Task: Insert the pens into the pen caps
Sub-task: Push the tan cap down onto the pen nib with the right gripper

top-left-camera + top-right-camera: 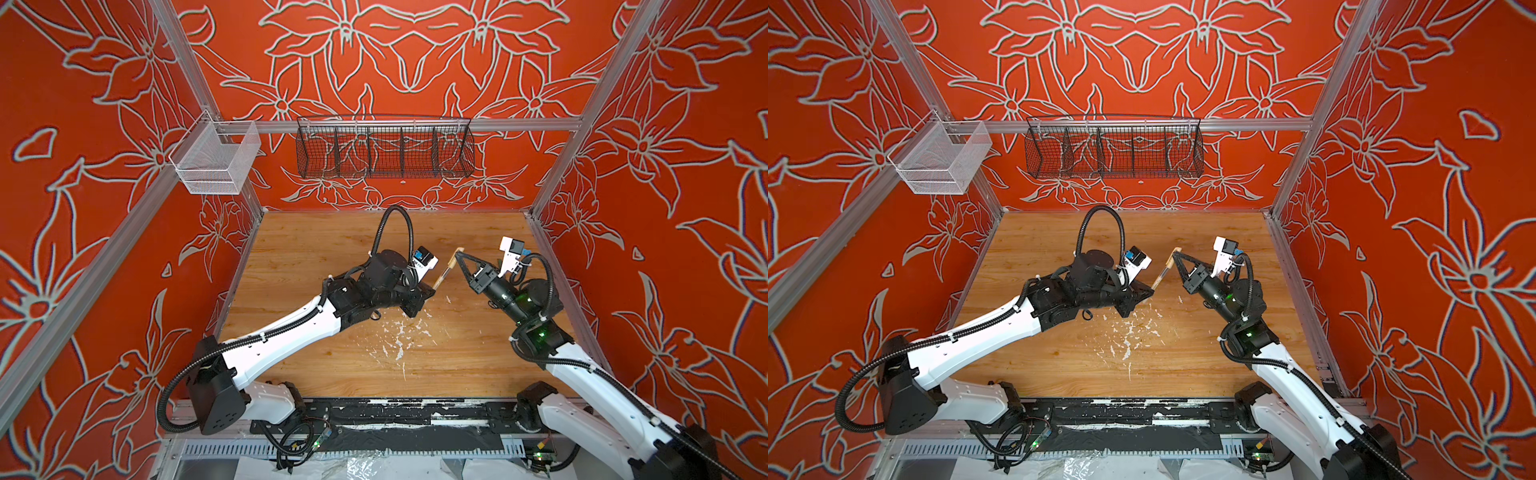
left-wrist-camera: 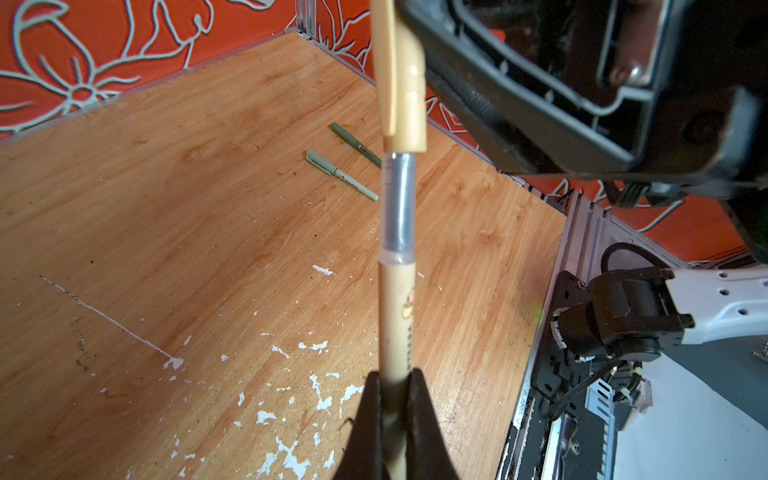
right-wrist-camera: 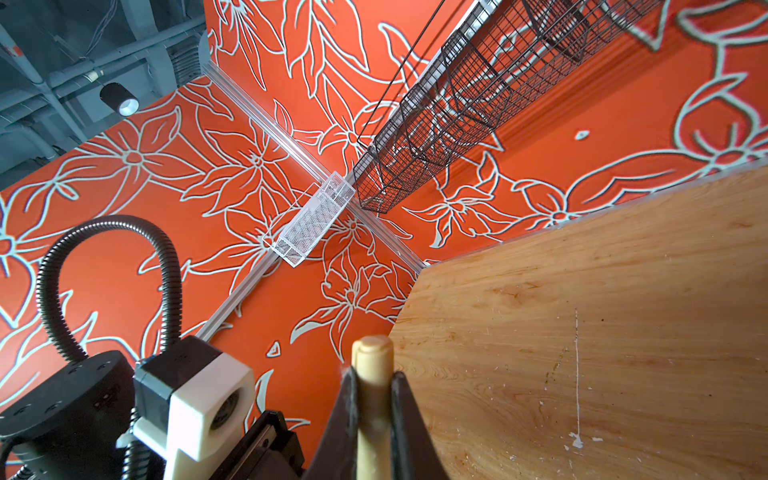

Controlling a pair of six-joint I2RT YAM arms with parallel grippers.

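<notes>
My left gripper [image 2: 395, 376] is shut on the tan pen [image 2: 397, 316], held above the table [image 1: 307, 241]. The pen's grey front part [image 2: 399, 203] enters the tan pen cap [image 2: 409, 104], and a stretch of grey still shows below the cap's rim. My right gripper [image 3: 372, 374] is shut on that cap [image 3: 372, 353]. In both top views the two grippers [image 1: 432, 289] [image 1: 458, 254] face each other mid-table, joined by pen and cap [image 1: 1160, 276]. In the left wrist view a dark green pen [image 2: 355, 143] and a pale green pen [image 2: 341, 174] lie side by side on the table.
White paint flecks [image 1: 399, 332] mark the wood in front of the grippers. A black wire basket [image 1: 384, 149] hangs on the back rail and a white mesh basket [image 1: 216, 160] on the left rail. Aluminium frame posts border the table.
</notes>
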